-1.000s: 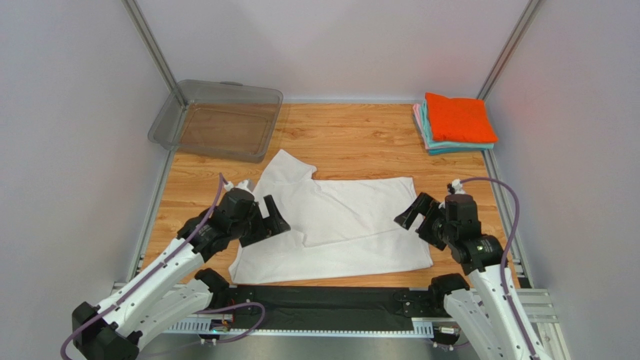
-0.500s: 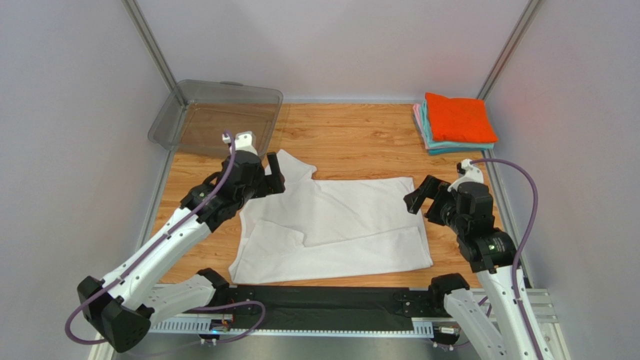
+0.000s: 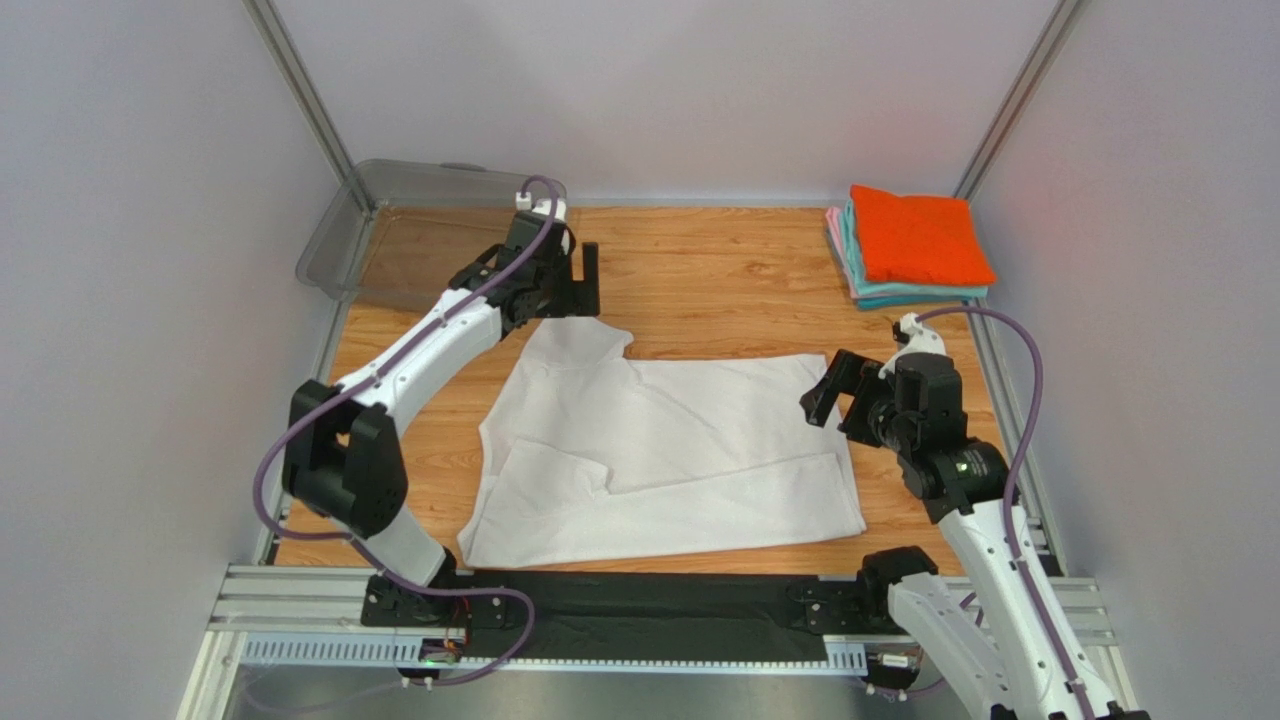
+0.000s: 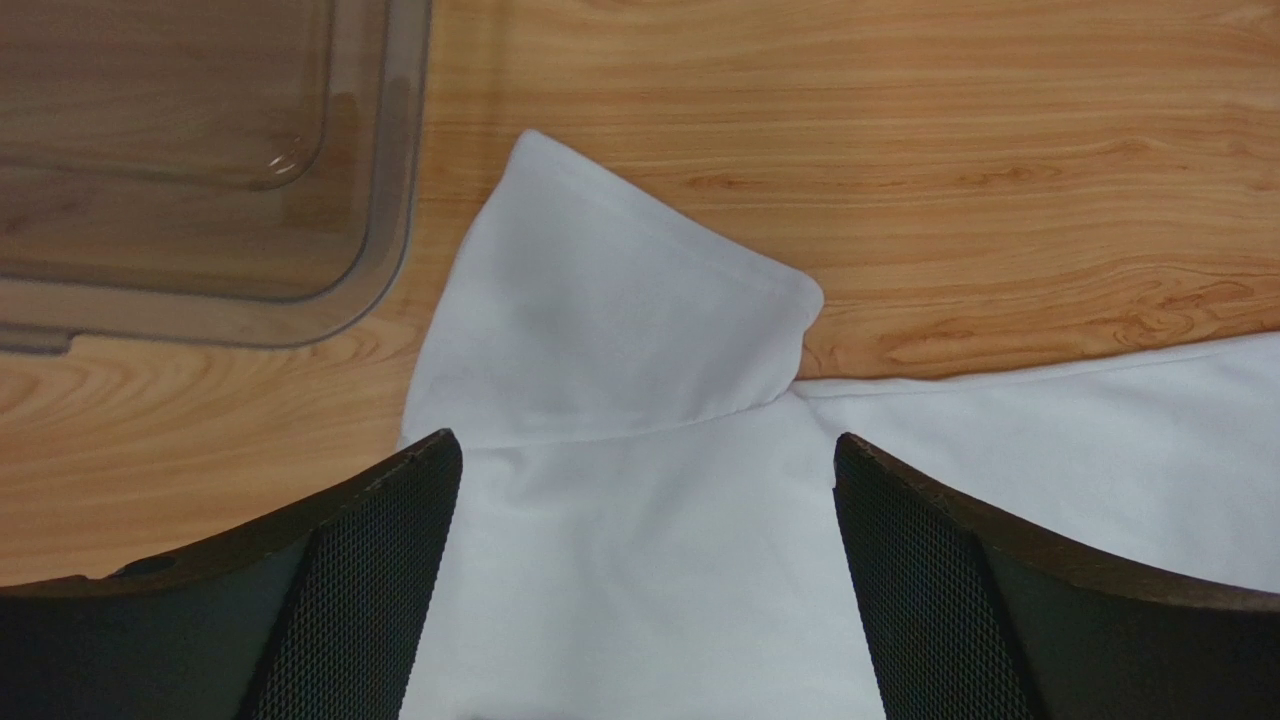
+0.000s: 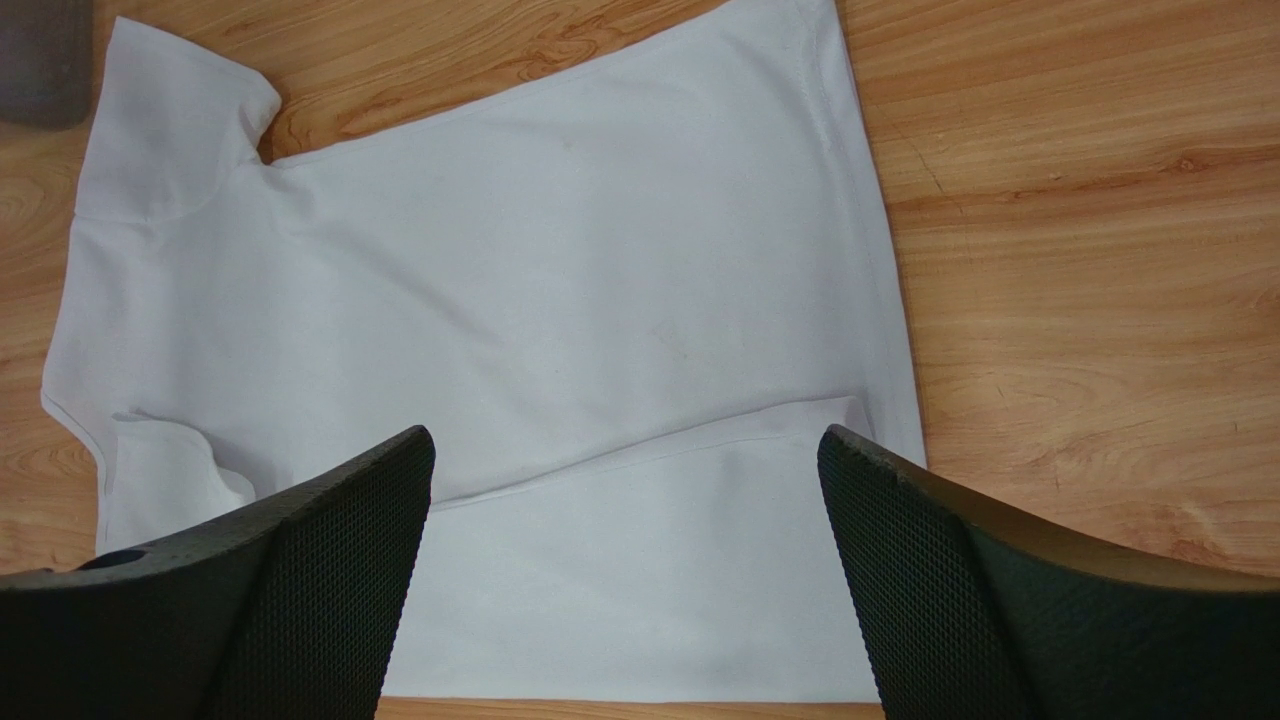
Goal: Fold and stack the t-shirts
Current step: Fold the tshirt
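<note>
From above, my left hand (image 3: 576, 288) has swung away from the near side of the white t-shirt (image 3: 676, 435) to its far sleeve (image 3: 579, 338), beside the clear bin (image 3: 323, 248). My right hand (image 3: 836, 402) has shifted only slightly and hovers at the hem (image 3: 849, 495). Both are spread wide and hold nothing. The shirt lies flat in the middle of the bench (image 3: 721, 278), its near edge already folded over. The folded stack (image 3: 914, 240) sits in the far right corner.

My left wrist view shows the sleeve between my open fingers (image 4: 346, 600), untouched.

My right wrist view shows the hem ahead, also untouched. I judge the far long fold comes next.
</note>
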`<state>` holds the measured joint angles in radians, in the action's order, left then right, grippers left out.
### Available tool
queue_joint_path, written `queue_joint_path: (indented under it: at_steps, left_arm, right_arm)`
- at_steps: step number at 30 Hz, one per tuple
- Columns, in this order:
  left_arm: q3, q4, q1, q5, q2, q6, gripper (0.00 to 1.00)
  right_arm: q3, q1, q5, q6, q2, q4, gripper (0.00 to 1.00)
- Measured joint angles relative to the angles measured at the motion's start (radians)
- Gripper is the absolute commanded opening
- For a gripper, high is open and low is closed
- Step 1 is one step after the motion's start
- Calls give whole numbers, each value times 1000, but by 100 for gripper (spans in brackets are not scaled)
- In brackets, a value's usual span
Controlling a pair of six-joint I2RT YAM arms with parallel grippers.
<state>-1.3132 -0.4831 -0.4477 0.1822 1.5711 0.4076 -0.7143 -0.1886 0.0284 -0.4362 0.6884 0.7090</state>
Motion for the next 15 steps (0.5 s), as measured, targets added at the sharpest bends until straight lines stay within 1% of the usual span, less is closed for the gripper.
queue_joint_path:
  at_steps: [3,6,8,9,12,14,15]
  left_arm:
    - [-81,-1,8,-44,116,-23,100]
    - [-193,-29,13,-58,246,-36,99]
    - [-275,-61,18,-46,329,-48,97]
    - [-317,-82,21,-38,369,-54,95]
    - [-424,-134,29,-9,465,-63,93]
    - [-484,-159,34,23,524,-68,91]
    - [-502,-171,36,39,546,-70,89]
  right_arm:
    - [5,0,0,0,19,-10,100]
    - [8,0,3,1,32,-16,100]
    - [9,0,3,1,36,-19,100]
    - [11,0,4,1,37,-23,100]
    - [16,0,6,1,46,-27,100]
    - [16,0,6,1,56,-29,100]
    - [16,0,6,1,61,-30,100]
